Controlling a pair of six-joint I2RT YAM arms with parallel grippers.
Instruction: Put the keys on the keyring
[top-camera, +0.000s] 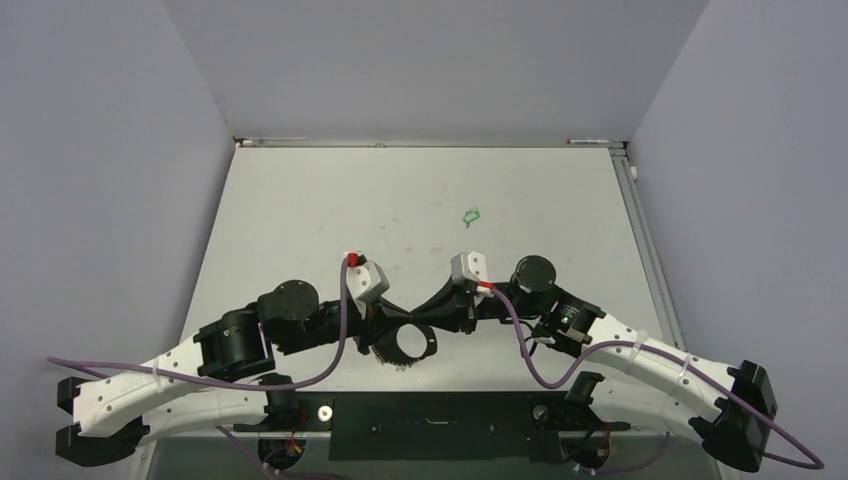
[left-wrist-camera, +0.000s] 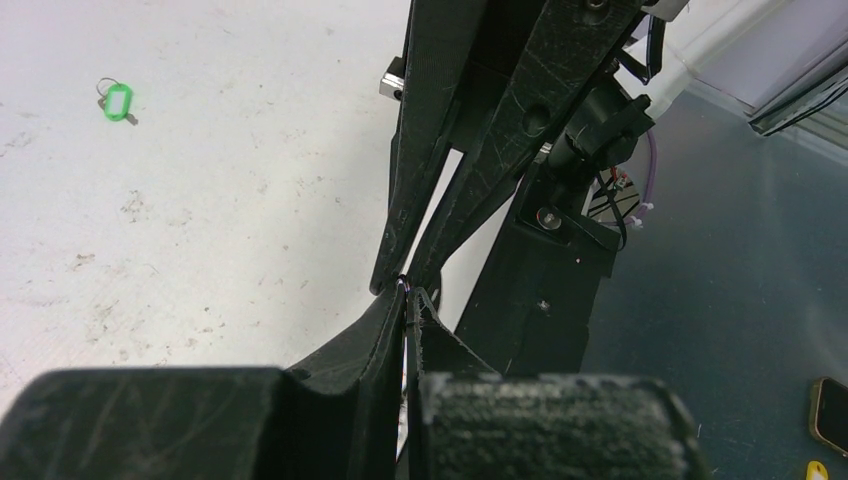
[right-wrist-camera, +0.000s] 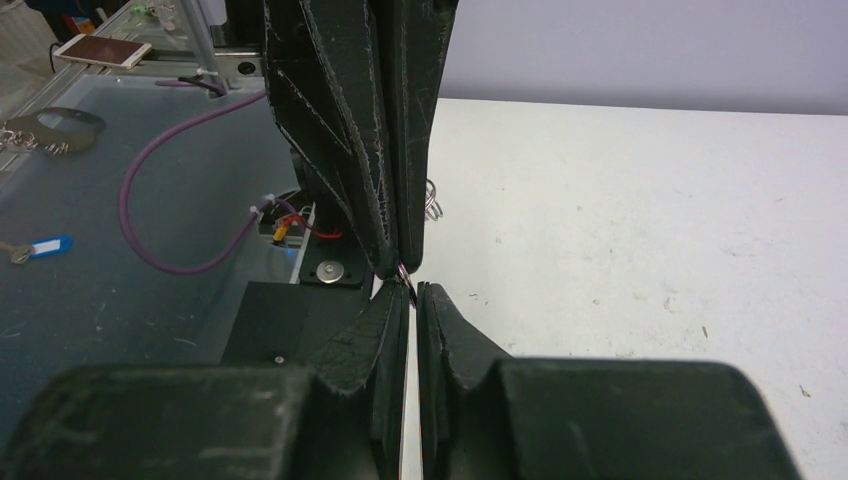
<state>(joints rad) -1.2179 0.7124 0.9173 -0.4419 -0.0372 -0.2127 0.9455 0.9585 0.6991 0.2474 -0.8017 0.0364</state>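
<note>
The keyring (top-camera: 410, 360) hangs between my two grippers high above the table's near edge, with tiny wire loops (right-wrist-camera: 432, 200) along its rim. My left gripper (top-camera: 402, 322) (left-wrist-camera: 410, 295) is shut on the ring's thin metal edge (left-wrist-camera: 405, 300). My right gripper (top-camera: 420, 318) (right-wrist-camera: 412, 288) meets it tip to tip. Its jaws are closed to a sliver on the same edge (right-wrist-camera: 407, 280). The small green key (top-camera: 471, 214) (left-wrist-camera: 118, 101) lies alone on the white table, well beyond both grippers.
Grey walls enclose the table (top-camera: 300, 220) on three sides. Below the near edge lie a phone (right-wrist-camera: 100, 50), a blue-tagged key (right-wrist-camera: 45, 247) and a purple cable (right-wrist-camera: 170, 250). The black base plate (top-camera: 440, 420) sits between the arm bases.
</note>
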